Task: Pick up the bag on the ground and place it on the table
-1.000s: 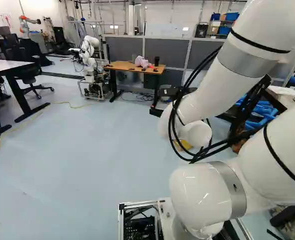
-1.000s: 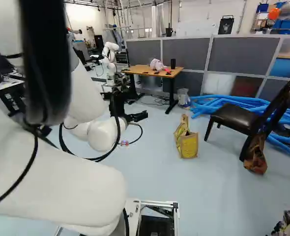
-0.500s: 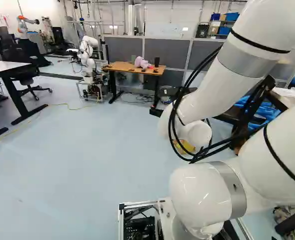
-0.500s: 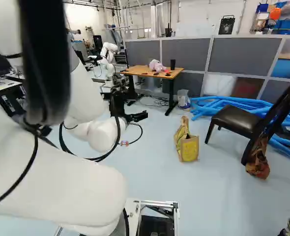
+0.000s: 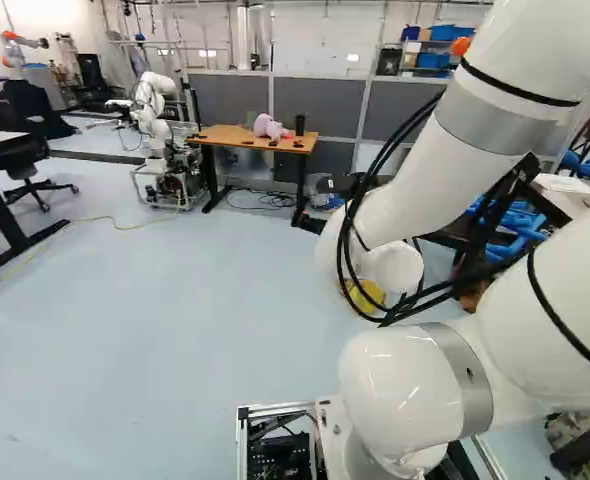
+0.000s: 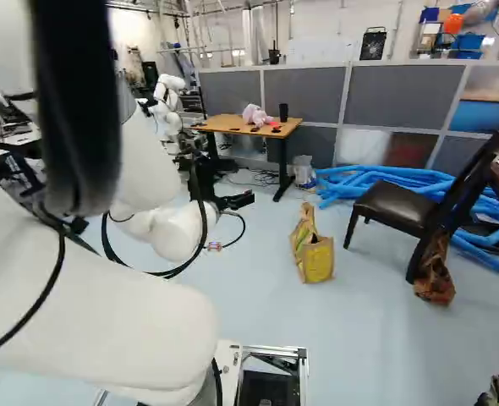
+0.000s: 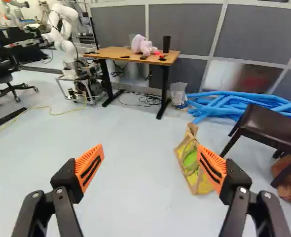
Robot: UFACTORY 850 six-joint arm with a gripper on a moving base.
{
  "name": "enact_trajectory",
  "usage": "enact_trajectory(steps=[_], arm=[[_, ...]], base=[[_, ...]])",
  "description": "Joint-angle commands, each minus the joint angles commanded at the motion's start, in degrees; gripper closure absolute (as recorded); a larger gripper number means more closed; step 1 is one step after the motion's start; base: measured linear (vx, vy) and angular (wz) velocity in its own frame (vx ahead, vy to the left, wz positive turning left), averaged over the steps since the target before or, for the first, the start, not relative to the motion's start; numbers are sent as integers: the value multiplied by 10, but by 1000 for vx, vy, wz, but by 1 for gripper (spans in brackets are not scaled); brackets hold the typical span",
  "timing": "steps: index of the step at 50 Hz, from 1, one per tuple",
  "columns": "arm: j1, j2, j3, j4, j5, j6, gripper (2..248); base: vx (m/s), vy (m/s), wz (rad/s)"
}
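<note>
In the right base view my gripper (image 6: pixel 235 200) reaches out low beyond the arm, left of a yellow bag (image 6: pixel 315 256) that stands on the floor. The wrist view shows the gripper (image 7: pixel 150 168) open, with nothing between its orange pads. Ahead of it, partly behind one finger, is the same bag (image 7: pixel 187 157), its brown handle side upward. Farther off stands the wooden-topped table (image 7: pixel 117 53), bearing a pink plush toy (image 7: pixel 142 45), a black cup (image 7: pixel 166 44) and small dark items. Most of the bag is hidden by the arm in the left base view.
A dark chair (image 6: pixel 399 204) stands right of the bag, with a brown bag (image 6: pixel 435 282) by its legs. Blue tubes (image 6: pixel 375 180) lie behind. Another robot (image 7: pixel 66 44) stands left of the table. A clear bin (image 7: pixel 178 94) is beside the table leg; cables lie beneath.
The base has moved, turning somewhat to the right, so the table and far scene shift left in both base views. The arm holds the same pose against its lowest joint.
</note>
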Motion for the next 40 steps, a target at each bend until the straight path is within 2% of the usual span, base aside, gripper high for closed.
enact_trajectory(steps=[28, 40], arm=[[0, 0, 0, 0, 0, 0, 3], [0, 0, 0, 0, 0, 0, 3]], base=[[160, -78, -397], [188, -10, -75]])
